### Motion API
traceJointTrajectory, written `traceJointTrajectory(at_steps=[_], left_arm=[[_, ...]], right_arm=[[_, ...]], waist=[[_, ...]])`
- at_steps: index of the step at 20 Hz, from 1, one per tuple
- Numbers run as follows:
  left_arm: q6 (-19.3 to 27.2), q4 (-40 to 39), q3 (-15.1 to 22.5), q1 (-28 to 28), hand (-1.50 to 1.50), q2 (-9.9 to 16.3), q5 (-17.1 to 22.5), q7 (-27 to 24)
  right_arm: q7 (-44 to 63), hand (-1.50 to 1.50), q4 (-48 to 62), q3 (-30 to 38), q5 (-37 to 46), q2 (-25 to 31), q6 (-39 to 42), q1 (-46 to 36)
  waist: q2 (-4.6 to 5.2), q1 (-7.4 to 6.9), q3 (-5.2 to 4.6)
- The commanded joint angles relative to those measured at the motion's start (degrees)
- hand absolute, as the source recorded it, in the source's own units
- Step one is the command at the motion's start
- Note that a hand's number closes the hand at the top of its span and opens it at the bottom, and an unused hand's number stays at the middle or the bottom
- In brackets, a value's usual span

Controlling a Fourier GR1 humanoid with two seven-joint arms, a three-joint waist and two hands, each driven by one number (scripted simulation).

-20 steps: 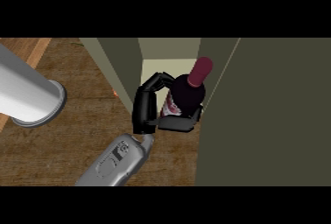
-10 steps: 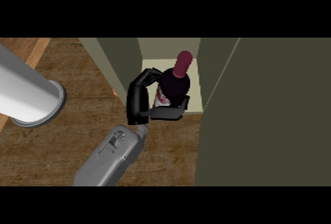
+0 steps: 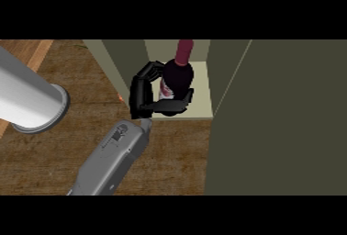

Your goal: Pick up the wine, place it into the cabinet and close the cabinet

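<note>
Dark red glass marks the wine (image 3: pixel 177 75), standing nearly upright over the front of the cabinet (image 3: pixel 125 55) shelf, neck pointing toward the back. One hand (image 3: pixel 150 94) has it: fingers curl round the left side of the body and the thumb crosses under its lower end, so the bottle is clasped, not merely touched. Which arm this is cannot be told for certain; it enters from the lower left of the view, and I take it for the left. A large grey cylinder (image 3: pixel 27 98) fills the left side over the wooden desk (image 3: pixel 75 137); no second hand shows.

The open door (image 3: pixel 278 119) is the broad dark panel on the right, close beside the bottle.

Risks from here, as I judge them: whether the base already rests on the shelf is hidden by the hand, so letting go too soon could let the bottle tip forward off the pale front edge. Withdrawing the curled fingers could drag it over. Swinging the door before the arm clears would trap the forearm or knock the bottle.
</note>
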State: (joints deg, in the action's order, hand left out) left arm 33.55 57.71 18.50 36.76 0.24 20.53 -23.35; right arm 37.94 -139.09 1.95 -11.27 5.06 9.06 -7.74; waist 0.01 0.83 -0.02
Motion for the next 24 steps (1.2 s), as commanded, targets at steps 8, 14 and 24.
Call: traceJointTrajectory(at_steps=[8,14,24], left_arm=[[-2.3,-16.3,-2.7,8.6,1.50,-0.2,4.8,-4.4],[-5.0,-23.3,-8.0,14.4,1.50,0.8,4.1,-5.7],[-0.3,-32.9,-11.2,21.0,1.50,-0.2,3.0,-14.5]], right_arm=[[1.3,-1.50,-5.4,-1.3,-3.8,-0.8,-0.1,2.5],[0.9,-1.50,-8.3,-1.6,-4.0,-1.0,0.5,5.3],[2.2,-1.50,-7.1,-1.3,-5.4,-0.8,0.2,3.4]], waist=[[0.22,0.57,-0.01],[0.19,0.65,0.00],[0.30,1.04,-0.02]])
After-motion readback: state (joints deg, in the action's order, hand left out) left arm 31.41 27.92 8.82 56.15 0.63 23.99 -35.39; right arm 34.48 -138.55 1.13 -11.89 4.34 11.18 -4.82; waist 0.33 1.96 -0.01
